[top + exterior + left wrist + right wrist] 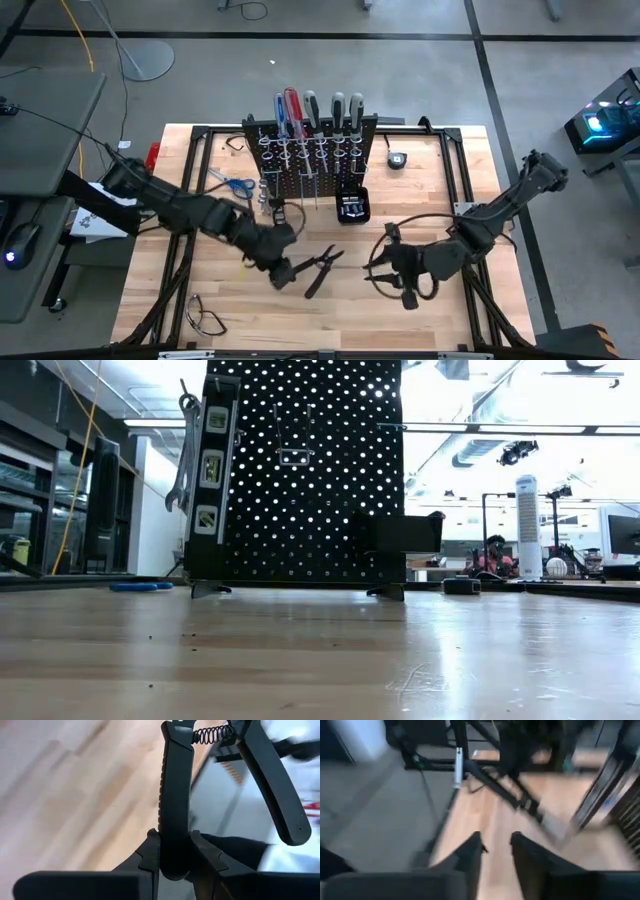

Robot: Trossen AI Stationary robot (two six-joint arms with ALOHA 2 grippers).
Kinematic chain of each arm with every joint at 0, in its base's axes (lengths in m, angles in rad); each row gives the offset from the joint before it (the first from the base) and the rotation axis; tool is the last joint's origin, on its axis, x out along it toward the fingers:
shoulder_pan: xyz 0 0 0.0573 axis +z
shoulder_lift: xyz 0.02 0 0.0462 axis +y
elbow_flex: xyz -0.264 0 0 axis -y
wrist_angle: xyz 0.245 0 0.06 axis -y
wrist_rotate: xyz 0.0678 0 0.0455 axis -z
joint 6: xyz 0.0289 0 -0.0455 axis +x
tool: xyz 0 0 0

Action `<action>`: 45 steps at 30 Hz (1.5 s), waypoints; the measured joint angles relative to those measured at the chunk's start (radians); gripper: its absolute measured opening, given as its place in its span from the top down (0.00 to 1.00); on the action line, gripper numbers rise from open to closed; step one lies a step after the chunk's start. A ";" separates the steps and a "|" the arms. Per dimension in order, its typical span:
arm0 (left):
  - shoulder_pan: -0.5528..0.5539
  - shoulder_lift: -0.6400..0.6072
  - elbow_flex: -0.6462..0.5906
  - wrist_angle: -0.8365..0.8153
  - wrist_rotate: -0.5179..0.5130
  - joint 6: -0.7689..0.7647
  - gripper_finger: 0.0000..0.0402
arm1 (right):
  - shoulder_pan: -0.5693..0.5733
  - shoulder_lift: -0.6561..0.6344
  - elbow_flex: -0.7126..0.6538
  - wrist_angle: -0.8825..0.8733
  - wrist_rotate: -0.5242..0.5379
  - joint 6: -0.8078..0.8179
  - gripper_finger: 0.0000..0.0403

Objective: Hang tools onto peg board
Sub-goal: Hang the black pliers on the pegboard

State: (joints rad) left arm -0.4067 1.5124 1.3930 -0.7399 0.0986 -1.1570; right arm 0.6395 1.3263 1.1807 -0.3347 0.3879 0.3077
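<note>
The peg board point(310, 150) stands upright at the table's far middle, with several screwdrivers point(318, 108) in its rings and a silver wrench point(183, 450) hanging at its side. Blue-handled scissors point(235, 184) lie on the table left of it. Dark pliers point(320, 266) with spread handles hang over the table's middle, and my left gripper point(286, 264) is shut on them. To their right, my right gripper point(388, 264) is open with nothing between its fingers point(470, 852). Neither gripper shows in the low view. My left gripper pinches one pliers handle near its free end point(175, 847) between its two fingers. The fingers come from the table's left, slanting down, and lie along the handle. The pliers are lifted clear. Their spring point(212, 734) and other handle point(272, 785) stand free beyond the fingers.
A small black box point(352, 206) stands in front of the peg board's right end, with a small dark thing point(397, 158) behind it. Clear safety glasses point(205, 318) lie at the near left. Bare wood spreads across the near half of the table point(320, 660).
</note>
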 joint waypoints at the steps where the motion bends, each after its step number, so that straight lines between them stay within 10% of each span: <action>1: 0.018 0.000 0.000 0.029 0.031 -0.013 0.85 | 0.000 0.016 0.043 -0.030 0.021 -0.097 0.72; 8: 0.098 -0.001 0.001 0.205 0.119 -0.084 0.85 | -0.005 0.195 0.305 -0.262 0.295 -0.590 0.41; 18: 0.119 -0.002 0.001 0.232 0.111 -0.098 0.85 | -0.022 0.279 0.393 -0.326 0.322 -0.641 0.37; 34: 0.120 -0.002 0.002 0.243 0.107 -0.084 0.85 | -0.116 0.319 0.392 -0.284 0.149 -0.664 0.64; 40: 0.121 -0.003 0.003 0.248 0.107 -0.077 0.85 | -0.087 0.328 0.399 -0.290 0.233 -0.625 0.94; 45: 0.131 -0.004 0.006 0.265 0.094 -0.048 0.85 | -0.067 0.325 0.456 -0.393 0.256 -0.542 0.96</action>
State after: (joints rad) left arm -0.2756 1.5081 1.3987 -0.4754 0.1929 -1.2053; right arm 0.5726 1.6512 1.6367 -0.7281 0.6441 -0.2347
